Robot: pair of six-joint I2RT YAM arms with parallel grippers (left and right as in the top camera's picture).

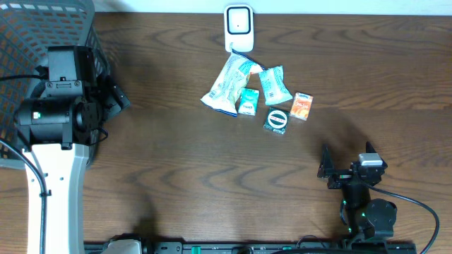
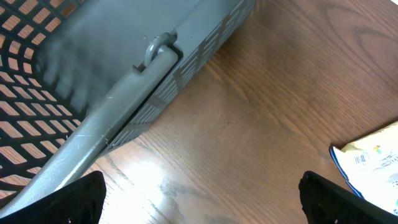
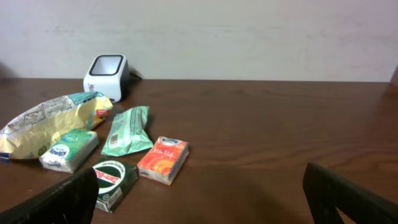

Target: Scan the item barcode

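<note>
grey basket (image 1: 28, 42) sits far left on the table (image 1: 176, 162), with the left arm up against its right wall. left gripper (image 1: 116, 99) has its jaws spread as wide as they go, nothing between them, over bare wood and pointing toward the middle. it's well apart from the items.
centre: white scanner (image 1: 239, 27) stands at the far table edge. the items lie loose on the table just in front of it, none held. snack bag (image 1: 227, 85) is leftmost, and its corner with a barcode panel shows at the right edge of the left wrist view. small teal-white packet (image 1: 248, 102) lies against the bag's near side, with the green pouch (image 1: 274, 85) just right of the bag. dark green box (image 1: 275, 121) is nearest the robot. orange box (image 1: 301, 106) is rightmost.
right gripper (image 1: 326, 169) is near the front right, jaws fully apart and empty. it faces the pile from well back.
</note>
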